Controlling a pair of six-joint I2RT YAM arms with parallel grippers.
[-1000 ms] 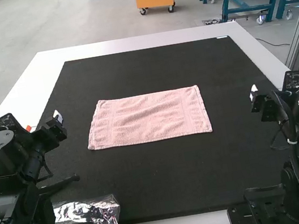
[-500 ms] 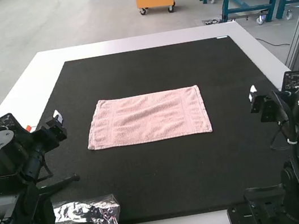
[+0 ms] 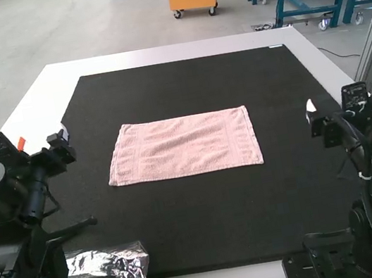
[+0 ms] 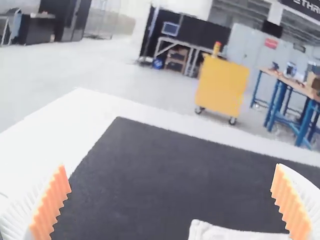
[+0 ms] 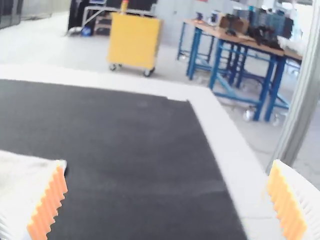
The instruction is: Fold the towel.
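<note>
Looking at the towel (image 3: pixel 184 146) lying flat on the black mat (image 3: pixel 207 221), we figure we're at the first grab, with the left gripper (image 4: pixel 170 168) and right gripper (image 5: pixel 167 167) both wide and empty. Next we probably reach in and pinch two corners.

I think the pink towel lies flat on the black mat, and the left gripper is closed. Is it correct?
Not quite: the left gripper is wide open, not closed, as the left wrist view shows. The pink towel does lie flat on the black mat.
</note>
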